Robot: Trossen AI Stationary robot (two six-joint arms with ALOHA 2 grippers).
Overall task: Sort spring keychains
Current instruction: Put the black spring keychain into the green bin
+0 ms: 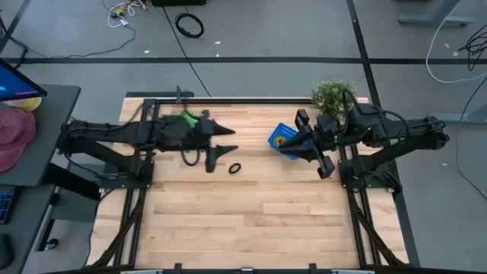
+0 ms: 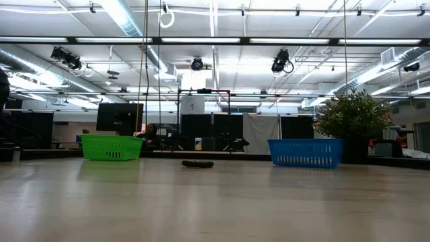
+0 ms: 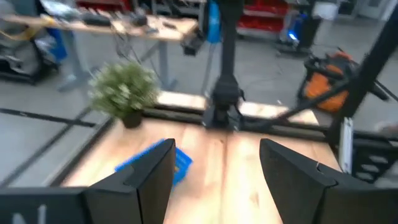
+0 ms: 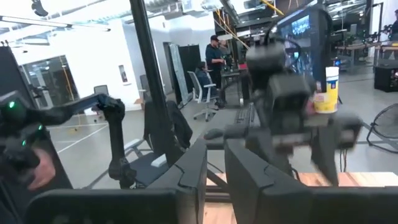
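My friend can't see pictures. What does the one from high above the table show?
Two dark robot arms reach in over a wooden table; one small black keychain lies on the wood between them. The left gripper, open, is beside a green basket, and the right gripper is beside a blue basket. A small plant stands at the far edge.

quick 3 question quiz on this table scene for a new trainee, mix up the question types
1. True or false: a black keychain lies on the bare wood between the two arms.
2. Which basket sits by the potted plant? A) green basket B) blue basket
3. Fill in: the left gripper has its fingers ____.

Key
1. True; it is in neither basket and nothing holds it.
2. B
3. Open; the left wrist view shows a wide gap. The right gripper hangs near the blue basket.
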